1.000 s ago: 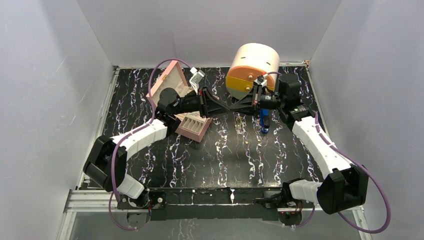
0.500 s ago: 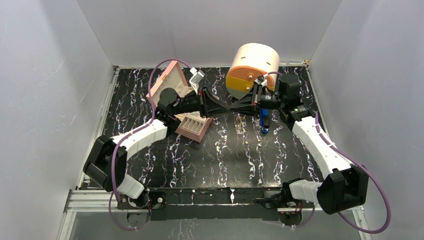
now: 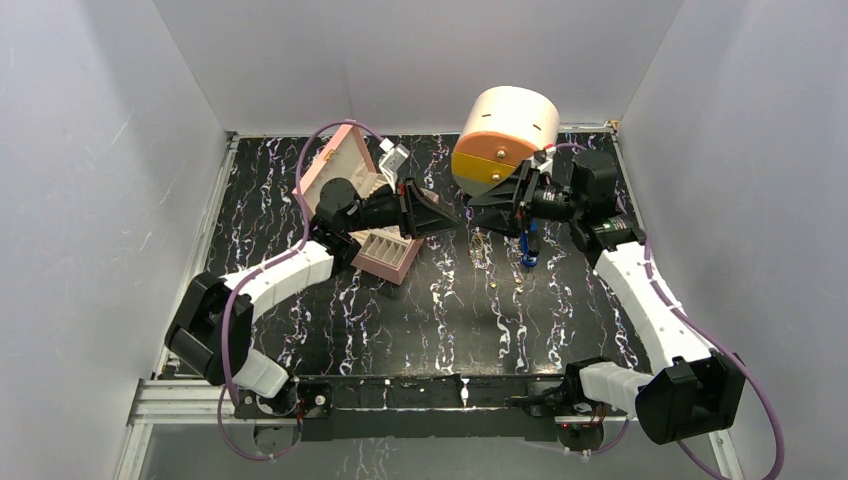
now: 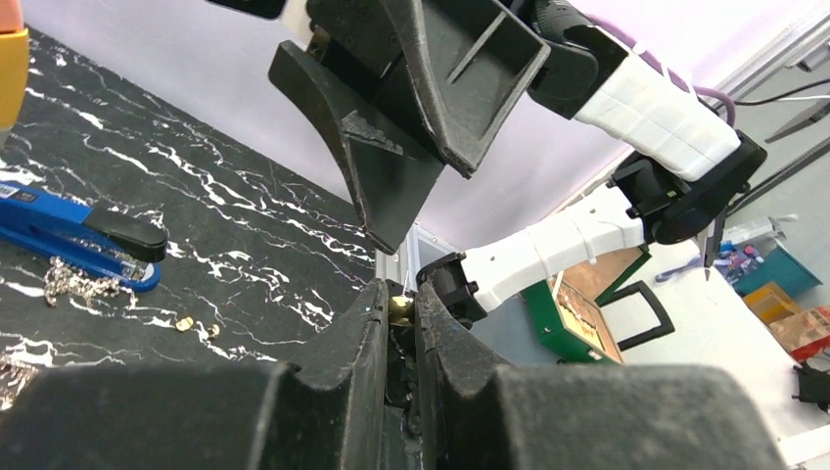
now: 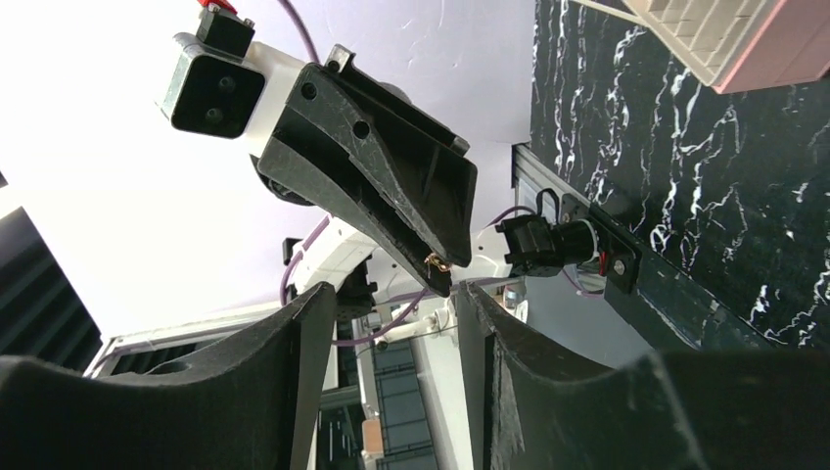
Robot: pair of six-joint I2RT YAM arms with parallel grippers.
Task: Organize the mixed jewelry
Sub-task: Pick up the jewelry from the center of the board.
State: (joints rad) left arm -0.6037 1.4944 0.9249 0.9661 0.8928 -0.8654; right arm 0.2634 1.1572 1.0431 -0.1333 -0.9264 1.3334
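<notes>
Mixed jewelry: tiny gold and silvery pieces. One tiny gold piece [image 4: 399, 309] is held in the air. The rest lie loose on the black marbled table [image 3: 400, 320]: a silvery chain [image 4: 70, 283] touching the blue elongated stapler-like object [image 4: 76, 231], two gold bits [image 4: 184, 323] near it, and a second, separate chain.
Left gripper [image 4: 399, 299]: fingers pressed together on the tiny gold piece, which peeks out at the very tips. It hangs above the table, just beside the box's open tray.
Right gripper [image 5: 391, 313]: fingers spread wide with nothing between them. It faces the left gripper's tips, near them but apart.
Pink quilted box [image 3: 385, 258]: open, with the lid standing behind and rows of slotted cushions showing. Whether any jewelry already sits in it is too small to tell.
Step in hand: judging by the pose, one piece is in transit, gripped by the left arm alone and not yet stowed.
Next move: probably swing the left wrist back over the tray, lower the tips into one slot, and only then part the fingers. The piece is far smaller than a finger, so a high or early release would likely bounce it onto the table. The right arm should draw clear first.
</notes>
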